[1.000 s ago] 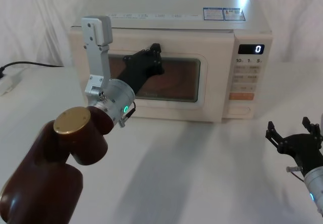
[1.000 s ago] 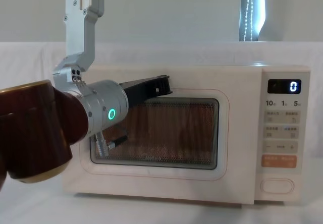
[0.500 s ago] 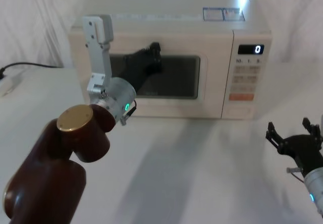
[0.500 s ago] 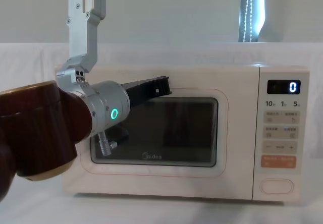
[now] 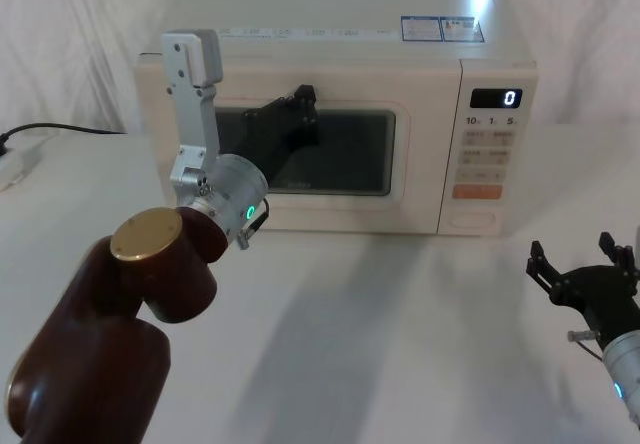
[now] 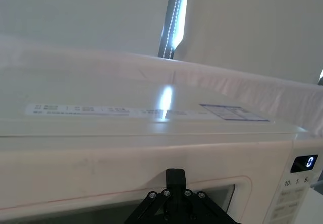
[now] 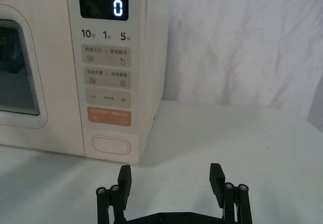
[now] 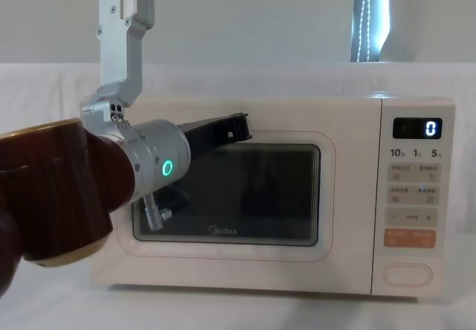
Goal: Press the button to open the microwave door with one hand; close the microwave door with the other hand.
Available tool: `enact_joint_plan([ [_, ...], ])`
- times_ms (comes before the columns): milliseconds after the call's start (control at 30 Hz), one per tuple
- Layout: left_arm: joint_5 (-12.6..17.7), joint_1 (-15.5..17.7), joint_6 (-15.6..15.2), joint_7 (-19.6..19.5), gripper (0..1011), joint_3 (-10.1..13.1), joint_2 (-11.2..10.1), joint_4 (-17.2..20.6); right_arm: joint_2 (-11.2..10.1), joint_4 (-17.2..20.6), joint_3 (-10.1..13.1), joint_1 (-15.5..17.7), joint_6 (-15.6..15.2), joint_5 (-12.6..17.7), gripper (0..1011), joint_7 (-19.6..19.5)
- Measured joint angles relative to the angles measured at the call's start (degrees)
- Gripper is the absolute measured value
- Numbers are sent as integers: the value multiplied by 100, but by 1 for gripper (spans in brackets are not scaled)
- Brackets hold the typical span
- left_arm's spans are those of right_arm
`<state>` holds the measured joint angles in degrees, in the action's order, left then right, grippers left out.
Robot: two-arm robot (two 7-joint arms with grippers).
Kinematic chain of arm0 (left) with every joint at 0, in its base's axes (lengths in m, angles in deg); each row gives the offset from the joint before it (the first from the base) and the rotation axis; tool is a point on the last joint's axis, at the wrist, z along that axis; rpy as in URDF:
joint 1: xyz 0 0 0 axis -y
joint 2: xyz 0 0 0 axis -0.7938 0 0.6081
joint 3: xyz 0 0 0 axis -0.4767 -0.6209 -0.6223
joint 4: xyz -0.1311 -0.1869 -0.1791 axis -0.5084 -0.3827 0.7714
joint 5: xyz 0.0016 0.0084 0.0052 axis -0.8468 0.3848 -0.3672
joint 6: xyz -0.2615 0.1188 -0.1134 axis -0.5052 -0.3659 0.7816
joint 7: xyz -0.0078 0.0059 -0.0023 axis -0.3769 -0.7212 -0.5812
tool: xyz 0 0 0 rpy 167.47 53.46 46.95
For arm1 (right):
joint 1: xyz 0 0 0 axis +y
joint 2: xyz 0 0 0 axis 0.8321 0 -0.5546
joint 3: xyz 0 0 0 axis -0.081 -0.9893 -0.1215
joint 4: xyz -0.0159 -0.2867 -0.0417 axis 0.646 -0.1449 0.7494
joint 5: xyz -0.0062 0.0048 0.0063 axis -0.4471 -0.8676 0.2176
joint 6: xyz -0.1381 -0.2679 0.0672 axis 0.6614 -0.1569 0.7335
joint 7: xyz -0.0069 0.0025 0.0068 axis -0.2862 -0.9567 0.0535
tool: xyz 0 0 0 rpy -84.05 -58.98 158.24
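Note:
The cream microwave door (image 5: 345, 154) with its dark window sits flush with the oven front, also in the chest view (image 8: 260, 196). My left gripper (image 5: 305, 97), black with a green-ringed silver wrist, is shut, and its tip rests against the door's upper edge (image 8: 242, 128); the left wrist view shows the joined fingertips (image 6: 175, 175) at the door's top. The wide cream button (image 5: 471, 218) lies at the bottom of the control panel (image 7: 110, 145). My right gripper (image 5: 572, 254) hovers open at the lower right, well in front of the button (image 7: 170, 176), touching nothing.
The microwave display (image 5: 509, 97) reads 0. An orange key (image 7: 109, 116) sits just above the button. A black cable (image 5: 60, 129) runs along the table at the far left. White cloth covers the table and backdrop, with open table between the oven and my right gripper.
The door has swung from slightly ajar to flush shut, and the lit interior went dark. My left gripper followed it in. The right gripper has not moved.

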<state>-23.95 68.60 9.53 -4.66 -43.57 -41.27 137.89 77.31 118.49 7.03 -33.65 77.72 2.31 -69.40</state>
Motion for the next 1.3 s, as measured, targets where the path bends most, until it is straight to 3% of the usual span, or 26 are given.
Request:
enact_joint_plan([
  [200, 9, -137, -134, 88, 0, -25, -39, 288, 0, 0, 0, 0, 0, 0, 1002, 0],
  [433, 20, -469, -306, 207, 0, -67, -153, 912, 0, 0, 0, 0, 0, 0, 1002, 0],
  [600, 116, -796, -402, 271, 0, -75, -347, 1435, 0, 0, 0, 0, 0, 0, 1002, 0],
  [1000, 376, -1289, -425, 353, 0, -203, -679, 2026, 0, 0, 0, 1, 0, 0, 1002, 0],
  [1167, 467, -1538, -412, 354, 82, -330, -814, 2206, 0, 0, 0, 1, 0, 0, 1002, 0],
  [1300, 503, -1758, -410, 354, 219, -456, -910, 2353, 0, 0, 0, 1, 0, 0, 1002, 0],
])
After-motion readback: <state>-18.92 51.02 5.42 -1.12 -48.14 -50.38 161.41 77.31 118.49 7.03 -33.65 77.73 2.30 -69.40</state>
